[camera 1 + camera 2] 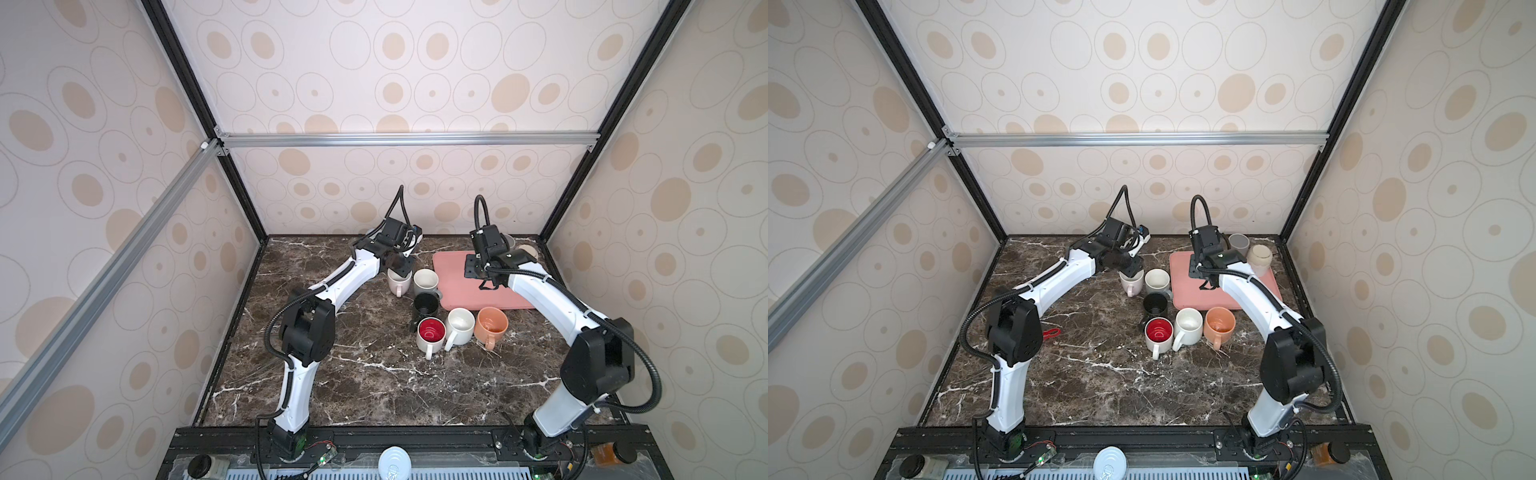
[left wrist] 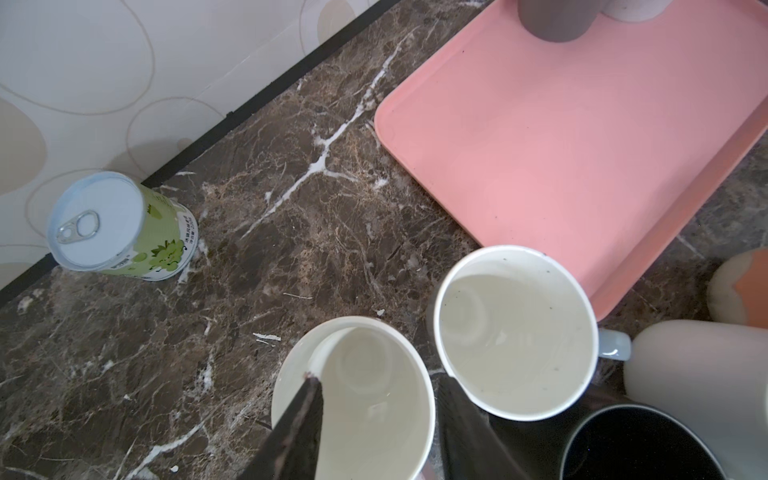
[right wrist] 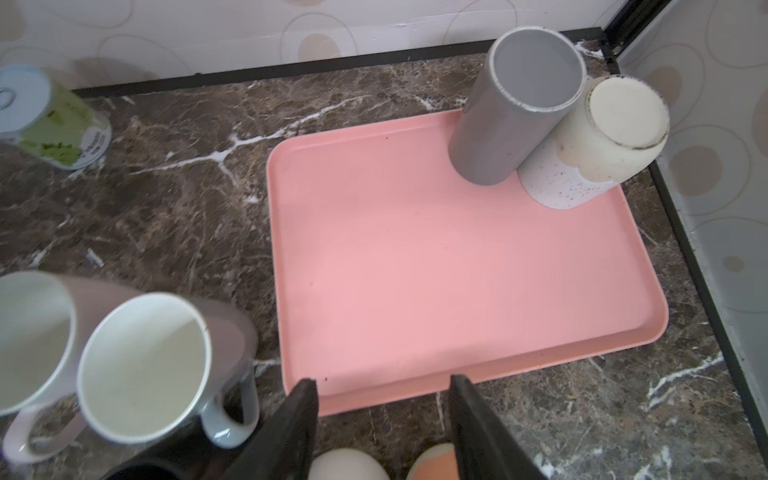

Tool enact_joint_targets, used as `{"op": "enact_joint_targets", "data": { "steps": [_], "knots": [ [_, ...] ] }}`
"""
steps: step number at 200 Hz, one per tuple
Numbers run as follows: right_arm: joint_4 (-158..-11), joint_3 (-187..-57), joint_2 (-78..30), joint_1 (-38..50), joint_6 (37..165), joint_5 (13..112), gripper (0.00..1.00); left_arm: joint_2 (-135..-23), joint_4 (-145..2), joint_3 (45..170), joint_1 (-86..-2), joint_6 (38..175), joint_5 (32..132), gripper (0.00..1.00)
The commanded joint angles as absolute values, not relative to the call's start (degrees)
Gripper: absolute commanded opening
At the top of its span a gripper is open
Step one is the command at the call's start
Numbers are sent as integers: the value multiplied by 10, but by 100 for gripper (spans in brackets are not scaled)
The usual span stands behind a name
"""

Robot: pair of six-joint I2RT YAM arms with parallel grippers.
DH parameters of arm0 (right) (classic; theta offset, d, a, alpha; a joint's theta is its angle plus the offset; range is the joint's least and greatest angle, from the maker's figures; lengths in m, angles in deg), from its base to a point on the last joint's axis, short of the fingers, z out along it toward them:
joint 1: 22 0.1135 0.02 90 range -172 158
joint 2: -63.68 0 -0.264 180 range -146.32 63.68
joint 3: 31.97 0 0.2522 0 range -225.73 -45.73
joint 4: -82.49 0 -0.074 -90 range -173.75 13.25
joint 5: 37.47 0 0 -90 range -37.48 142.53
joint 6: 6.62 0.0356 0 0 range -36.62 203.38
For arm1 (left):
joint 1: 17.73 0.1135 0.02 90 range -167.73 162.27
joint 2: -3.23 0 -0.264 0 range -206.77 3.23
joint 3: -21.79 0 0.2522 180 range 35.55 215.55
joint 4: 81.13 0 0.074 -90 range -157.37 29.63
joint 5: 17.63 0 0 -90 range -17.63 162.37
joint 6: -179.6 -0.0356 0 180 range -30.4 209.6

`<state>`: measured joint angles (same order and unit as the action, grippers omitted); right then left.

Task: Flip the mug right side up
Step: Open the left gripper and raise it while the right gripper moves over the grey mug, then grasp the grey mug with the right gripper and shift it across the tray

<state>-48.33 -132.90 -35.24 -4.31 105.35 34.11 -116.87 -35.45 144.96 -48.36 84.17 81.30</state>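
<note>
At the left claw [image 2: 378,377], jaws apart and straddling one wall of a pale mug [image 2: 365,419]: one finger down inside the mouth, the other outside, slipped into the narrow gap beside a second white mug [image 2: 515,332]. No clamping to be seen, with clear space between the fingers and the rim. Directly under this claw, then, the task's mug, mouth up on the table [image 2: 291,232] and by the look of it already righted. At the right claw [image 3: 383,378], jaws likewise apart, nothing between them, poised over the near edge of a pink tray [image 3: 415,270]. Ahead of it, in the tray's far corner, a grey cup [image 3: 511,124] and a speckled cup [image 3: 602,137], touching, both bottom up, likely next. Behind it, four upright mugs [image 1: 460,322] grouped off the tray, presumably to keep it free.
</note>
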Motion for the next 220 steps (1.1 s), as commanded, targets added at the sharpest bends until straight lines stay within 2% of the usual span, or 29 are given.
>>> {"op": "enact_joint_targets", "data": {
  "steps": [1,30,91,143,220],
  "knots": [
    [-450,-1384,-406,-79,1056,331,56,-1144,-370,1471,-484,834,814,46],
    [-443,-1454,-468,-103,1056,312,59,-1161,-383,1490,-483,839,806,47],
    [-448,-1591,-565,-140,1043,307,61,-1186,-486,1514,-483,850,869,49],
    [-422,-1715,-659,-182,1050,326,63,-1258,-446,1617,-475,832,881,50],
    [-441,-1814,-744,-231,1083,385,63,-1276,-442,1625,-453,836,897,50]
  ]
}}
